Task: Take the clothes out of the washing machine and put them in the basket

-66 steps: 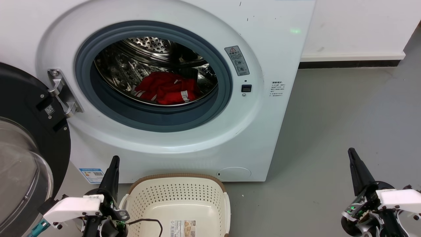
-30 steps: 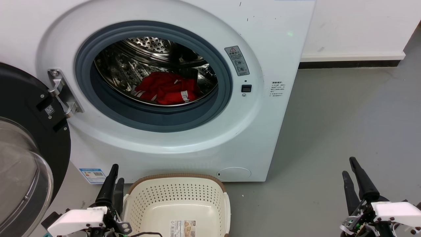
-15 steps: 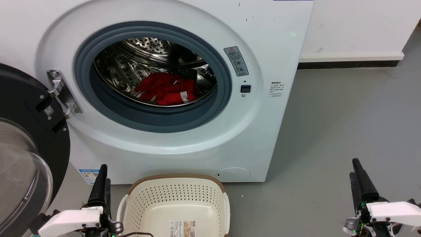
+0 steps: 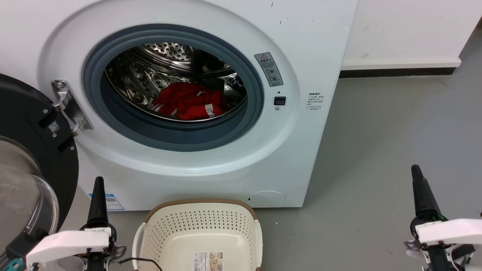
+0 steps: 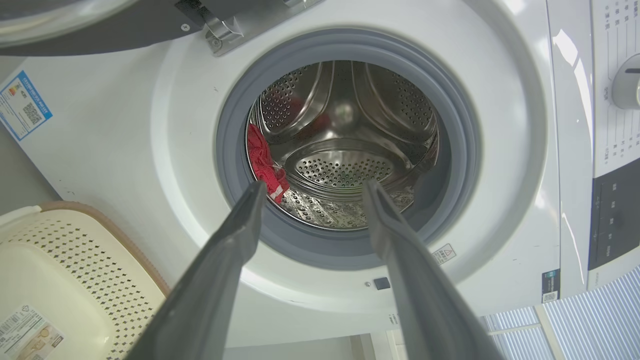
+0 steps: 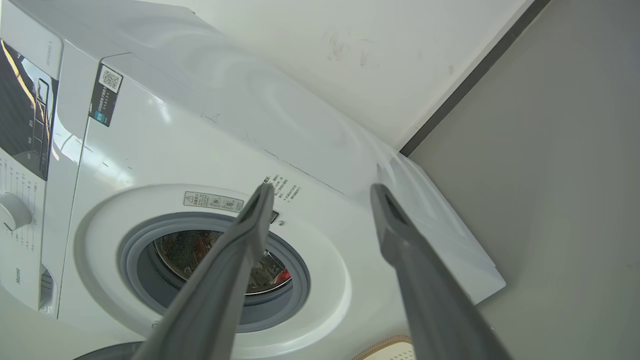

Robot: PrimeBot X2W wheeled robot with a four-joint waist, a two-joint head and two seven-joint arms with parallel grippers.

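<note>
Left claw (image 5: 315, 184) and right claw (image 6: 322, 186) gape empty; stickers (image 4: 269, 69) on the washing machine (image 4: 320, 41) are unreadable.

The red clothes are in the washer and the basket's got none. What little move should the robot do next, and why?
I'd guess: push the left tool forward into the drum toward the red clothes. Its fingers are apart and aimed at the opening, the door is open, and the basket holds no clothes yet.

Grey floor (image 4: 384, 150) from 2 to 5 o'clock in the head view, white wall (image 4: 406, 26) at 1 o'clock, black skirting strip (image 4: 399, 72) between them, pale ribbed panel (image 5: 595, 325) at 5 o'clock in the left wrist view.
</note>
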